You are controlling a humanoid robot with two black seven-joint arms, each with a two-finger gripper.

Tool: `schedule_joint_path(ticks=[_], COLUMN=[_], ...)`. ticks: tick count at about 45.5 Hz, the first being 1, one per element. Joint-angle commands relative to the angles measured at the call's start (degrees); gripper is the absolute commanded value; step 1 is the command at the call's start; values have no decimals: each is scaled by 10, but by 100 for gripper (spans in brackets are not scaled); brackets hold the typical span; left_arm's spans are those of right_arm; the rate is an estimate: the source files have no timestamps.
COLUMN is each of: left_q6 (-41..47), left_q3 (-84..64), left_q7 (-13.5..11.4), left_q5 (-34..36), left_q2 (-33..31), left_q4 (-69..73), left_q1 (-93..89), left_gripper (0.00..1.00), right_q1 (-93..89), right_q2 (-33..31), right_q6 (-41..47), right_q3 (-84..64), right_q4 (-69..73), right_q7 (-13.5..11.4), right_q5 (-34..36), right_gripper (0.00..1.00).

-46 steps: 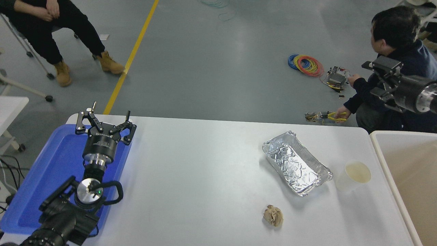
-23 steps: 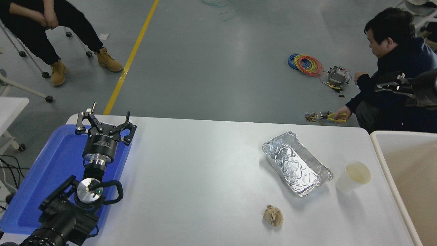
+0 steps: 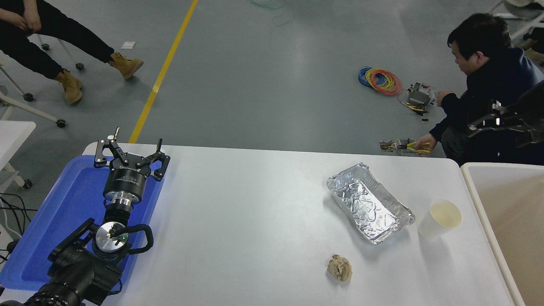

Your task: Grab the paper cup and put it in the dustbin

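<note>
Right gripper [image 3: 488,123]: we see it farther out at the right edge than a second ago, blurred; we cannot tell its finger state.
Left gripper [image 3: 129,154]: parked over the blue tray [image 3: 63,212], fingers apart.
Paper cup [image 3: 440,219]: unmoved, upright between foil tray [image 3: 367,203] and dustbin [image 3: 480,212].

Single head cam, high on robot's side, facing fwd/down over table [image 3: 255,204].

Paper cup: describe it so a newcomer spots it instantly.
On the white table, look near the right end, beside the dustbin. The paper cup stands upright just right of the foil tray: smooth, white, tapered, unlike the crumpled brown paper ball.
</note>
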Motion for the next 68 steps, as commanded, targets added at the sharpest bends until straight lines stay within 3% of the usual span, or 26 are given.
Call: schedule_joint_path(ticks=[1,11,25,51,68], left_q6=[0,0,0,0,0], left_q3=[0,0,0,0,0], left_q7=[0,0,-1,0,-1], left_q5=[0,0,0,0,0], left_q2=[0,-1,0,-1,-1], left_q4=[0,0,0,0,0], left_q1=[0,0,0,0,0], left_gripper=[100,100,100,100,100], right_q1=[27,12,-41,-134,-286], right_q2=[6,19,26,32,35], right_q6=[23,22,9,-5,-76], right_q3=[-10,1,101,108,153], right_q4=[66,69,65,-13,-121], right_q7=[0,1,2,4,7], right_q5=[0,-21,-115,-117,-118], right_gripper=[100,100,100,100,100])
